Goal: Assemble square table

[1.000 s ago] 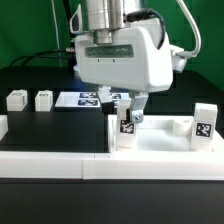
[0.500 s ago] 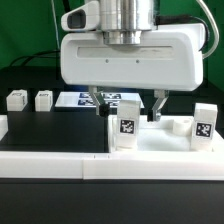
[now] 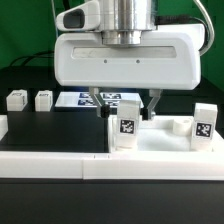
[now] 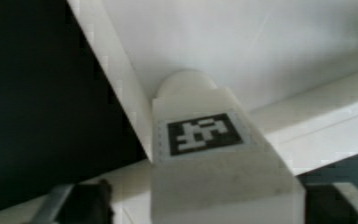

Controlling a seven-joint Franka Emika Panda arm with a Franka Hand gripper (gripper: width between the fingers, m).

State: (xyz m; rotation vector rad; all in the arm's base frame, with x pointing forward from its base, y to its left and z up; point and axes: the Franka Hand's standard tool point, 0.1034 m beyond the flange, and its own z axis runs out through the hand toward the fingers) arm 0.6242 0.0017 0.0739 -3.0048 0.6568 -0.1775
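Note:
The white square tabletop (image 3: 165,142) lies at the exterior view's right, rim up. A tag-marked leg (image 3: 127,128) stands upright at its left near corner. My gripper (image 3: 127,110) hangs straight above that leg, open, one finger (image 3: 102,103) on each side and neither touching it. In the wrist view the leg (image 4: 202,133) rises between the dark fingers (image 4: 96,205), beside the tabletop's rim (image 4: 131,60). Another leg (image 3: 205,124) stands at the tabletop's right end. Two loose legs (image 3: 16,99) (image 3: 43,99) sit on the black table at the left.
The marker board (image 3: 82,99) lies flat behind the tabletop, partly hidden by my gripper. A long low white border wall (image 3: 55,166) runs along the front edge. Black table surface (image 3: 55,130) lies between the loose legs and the tabletop.
The hand has turned broadside to the exterior camera over the upright leg. Over the last half second its fingers have drawn closer together around the leg.

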